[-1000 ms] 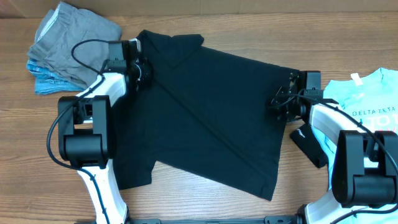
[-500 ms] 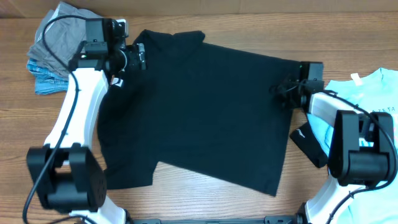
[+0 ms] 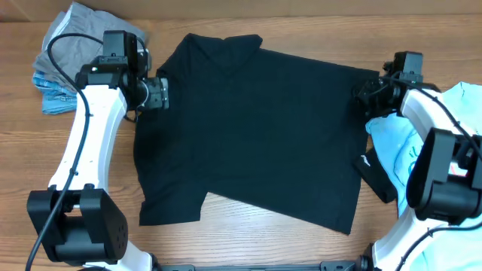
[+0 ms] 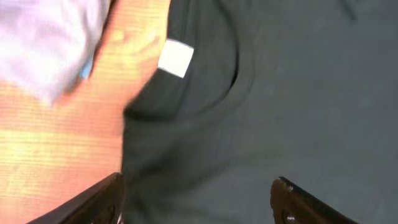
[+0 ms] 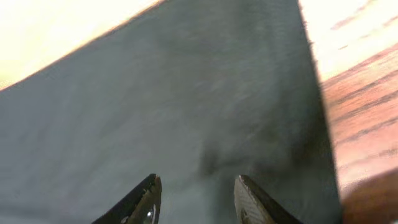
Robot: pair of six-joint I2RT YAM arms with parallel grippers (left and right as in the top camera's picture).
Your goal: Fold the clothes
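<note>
The black T-shirt (image 3: 256,135) of the clothes lies spread flat across the middle of the table, collar toward the left edge. My left gripper (image 3: 160,94) hovers open at its left shoulder edge. In the left wrist view the jaws (image 4: 199,190) stand wide apart over black cloth (image 4: 280,93), with the white neck tag (image 4: 176,58) ahead. My right gripper (image 3: 363,96) is open at the shirt's right edge. In the right wrist view its fingers (image 5: 198,190) are apart above the cloth (image 5: 155,93), with nothing pinched between them.
A pile of grey and blue garments (image 3: 79,41) sits at the far left corner. A light-blue printed tee (image 3: 399,139) lies at the right under my right arm, with a flat black object (image 3: 374,177) beside it. Bare wood (image 3: 248,241) shows along the front edge.
The shirt lost its diagonal crease and slid right. Both grippers opened and let go of it. The left drew back off the collar; the right moved right and farther away.
</note>
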